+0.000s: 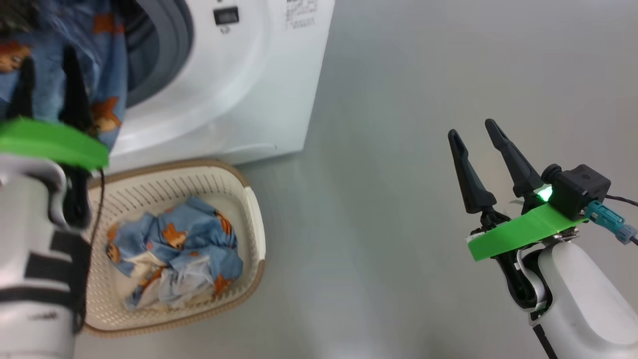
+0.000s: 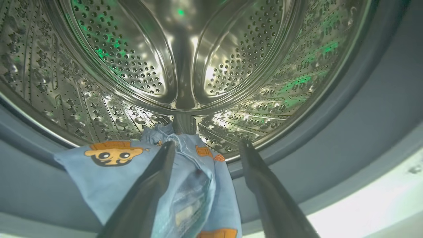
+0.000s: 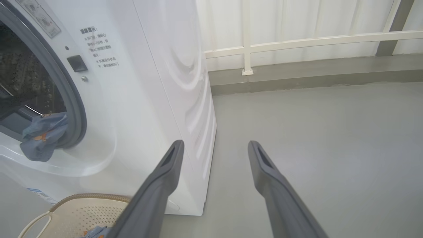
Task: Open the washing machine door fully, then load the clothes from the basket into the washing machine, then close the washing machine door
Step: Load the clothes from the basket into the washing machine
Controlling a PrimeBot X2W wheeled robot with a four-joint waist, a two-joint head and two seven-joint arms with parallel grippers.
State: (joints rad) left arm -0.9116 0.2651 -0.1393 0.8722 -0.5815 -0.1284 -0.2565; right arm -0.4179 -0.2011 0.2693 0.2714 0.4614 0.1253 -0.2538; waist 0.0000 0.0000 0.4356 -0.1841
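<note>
Now: L gripper at washing machine mouth, fingers apart.
Blue garment draped over door seal, lower centre; other clothes in basket, lower left; R gripper fingers apart.

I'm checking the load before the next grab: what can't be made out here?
Head view: left side of the basket, hidden by the left forearm.
Head view: print on the washing machine, too small.
Head view: lower clothes, covered by top pieces.
Left wrist view: garment, lower end behind the left fingers and cut by the edge.
</note>
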